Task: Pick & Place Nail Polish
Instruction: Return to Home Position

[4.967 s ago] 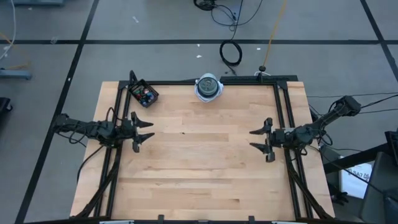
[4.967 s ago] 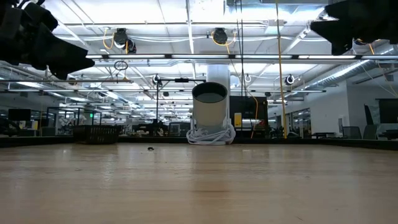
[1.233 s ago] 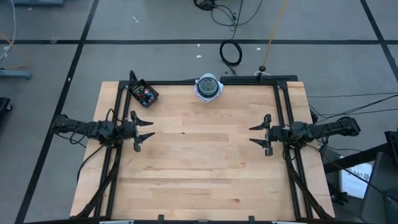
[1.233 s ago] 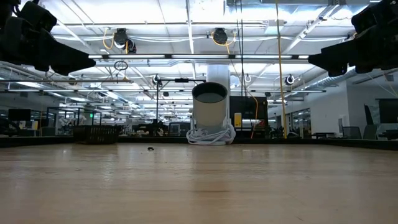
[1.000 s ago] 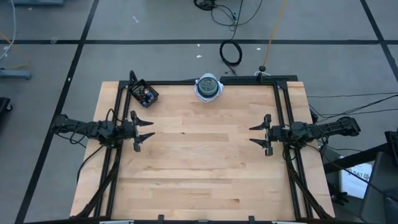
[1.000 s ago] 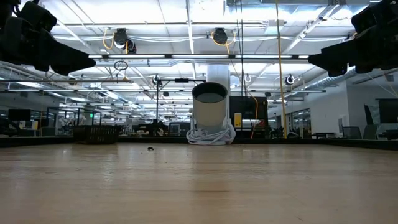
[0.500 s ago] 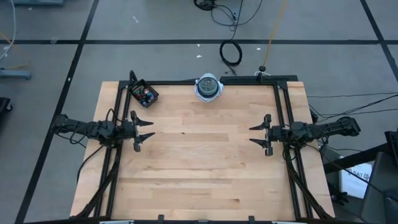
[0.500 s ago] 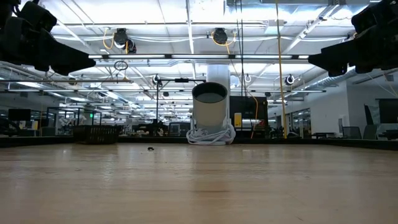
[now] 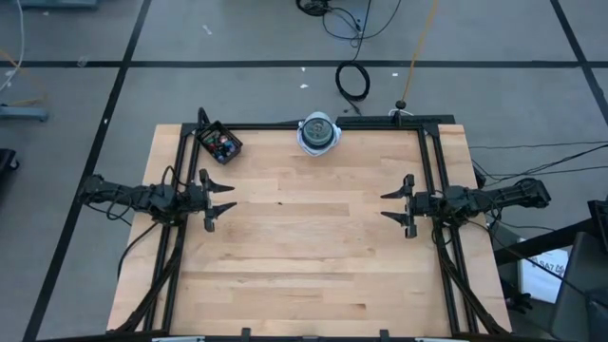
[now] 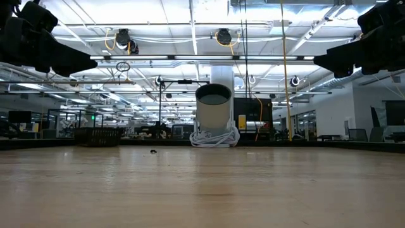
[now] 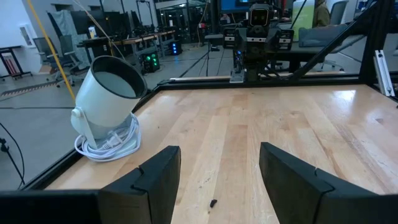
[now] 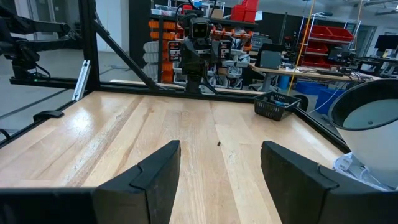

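A small black mesh box [image 9: 219,143] stands at the table's far left corner; tiny coloured specks show inside it, too small to tell as nail polish bottles. It also shows in the right wrist view [image 12: 277,104]. No bottle shows on the bare table. My left gripper [image 9: 221,200] hovers open and empty over the table's left side, fingers pointing right. My right gripper [image 9: 394,205] hovers open and empty over the right side, fingers pointing left. In the wrist views each gripper's fingers [image 11: 217,168] [image 12: 219,165] stand apart above the wood.
A round white-and-blue lamp-like thing [image 9: 319,133] with a coiled white cord stands at the middle of the far edge; it also shows in the low view [image 10: 214,114]. A tiny dark speck [image 9: 279,202] lies on the wood. Black rails [image 9: 427,171] frame the table.
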